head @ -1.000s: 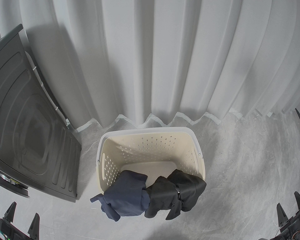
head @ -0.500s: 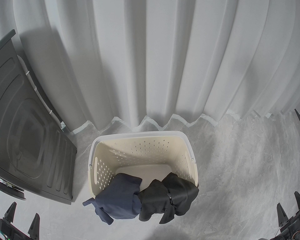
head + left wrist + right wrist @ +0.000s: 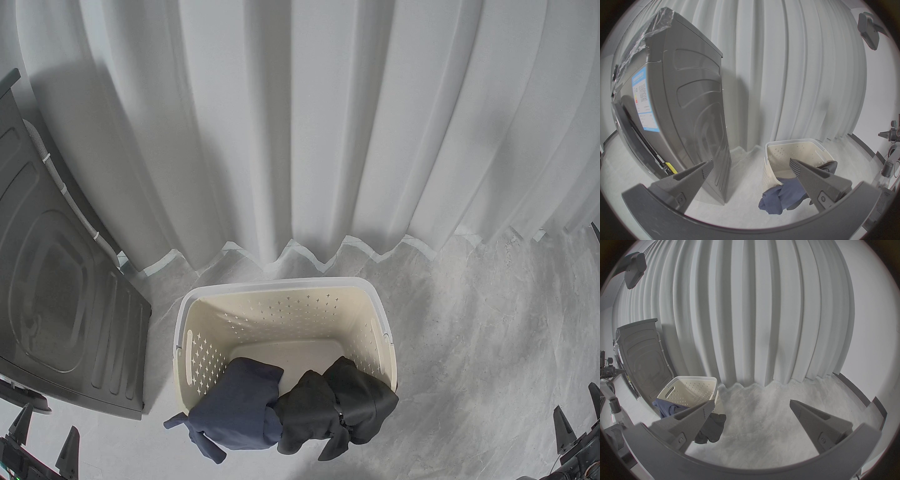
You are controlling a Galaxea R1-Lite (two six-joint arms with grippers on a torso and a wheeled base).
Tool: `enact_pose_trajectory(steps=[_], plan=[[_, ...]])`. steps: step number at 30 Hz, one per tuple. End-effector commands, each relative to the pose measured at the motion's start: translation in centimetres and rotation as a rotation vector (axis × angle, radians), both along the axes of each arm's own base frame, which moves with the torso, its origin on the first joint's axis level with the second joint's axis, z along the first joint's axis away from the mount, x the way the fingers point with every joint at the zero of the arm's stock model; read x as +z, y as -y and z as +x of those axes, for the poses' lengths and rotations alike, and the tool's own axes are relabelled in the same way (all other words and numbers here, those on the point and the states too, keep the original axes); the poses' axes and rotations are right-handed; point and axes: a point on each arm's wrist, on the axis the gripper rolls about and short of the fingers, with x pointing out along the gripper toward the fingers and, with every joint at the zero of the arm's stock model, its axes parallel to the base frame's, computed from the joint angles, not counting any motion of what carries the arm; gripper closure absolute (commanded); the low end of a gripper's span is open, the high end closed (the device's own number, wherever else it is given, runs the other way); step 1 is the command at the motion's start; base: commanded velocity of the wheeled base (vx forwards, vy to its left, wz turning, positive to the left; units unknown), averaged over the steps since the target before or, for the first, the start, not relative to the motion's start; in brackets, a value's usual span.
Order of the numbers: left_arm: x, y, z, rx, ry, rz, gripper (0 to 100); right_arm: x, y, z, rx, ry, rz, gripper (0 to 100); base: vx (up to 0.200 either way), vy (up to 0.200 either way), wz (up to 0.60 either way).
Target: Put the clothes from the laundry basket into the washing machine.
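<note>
A cream laundry basket stands on the grey floor in front of me. A navy garment and a black garment hang over its near rim. The dark grey washing machine stands to the left of the basket, its side panel facing me. My left gripper is open at the lower left, apart from the basket. My right gripper is open at the lower right, over bare floor.
White pleated curtains hang right behind the basket and reach the floor. Grey marbled floor spreads to the right of the basket. A dark skirting board runs along the wall at the far right.
The whole head picture has shifted: the basket now lies lower and further left, the washing machine nearer the left edge. Both grippers keep their places in the picture and stay open.
</note>
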Motion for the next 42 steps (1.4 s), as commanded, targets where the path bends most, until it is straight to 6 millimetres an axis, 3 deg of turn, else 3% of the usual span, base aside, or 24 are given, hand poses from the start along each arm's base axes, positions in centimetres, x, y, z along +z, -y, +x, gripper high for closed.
enact_pose_trajectory(steps=[1, 21, 27, 33, 42], plan=[[-0.46, 0.0, 0.03, 0.0, -0.003, 0.0, 0, -0.52, 0.0, 0.01, 0.001, -0.001, -0.001, 0, 0.0, 0.0, 0.0], [-0.47, 0.0, 0.03, 0.0, -0.004, 0.0, 0, -0.52, 0.0, 0.01, 0.001, -0.001, -0.001, 0, 0.12, 0.0, 0.0], [-0.47, 0.0, 0.03, 0.0, -0.004, 0.0, 0, -0.52, 0.0, 0.01, 0.001, -0.001, -0.001, 0, 0.0, 0.0, 0.0], [-0.47, 0.0, 0.03, 0.0, -0.004, 0.001, 0, -0.52, 0.0, 0.01, 0.001, -0.001, -0.001, 0, 0.2, 0.0, 0.0], [-0.47, 0.0, 0.03, -0.001, -0.004, 0.0, 0, -0.52, 0.0, 0.01, 0.001, -0.001, -0.001, 0, 0.0, 0.0, 0.0]])
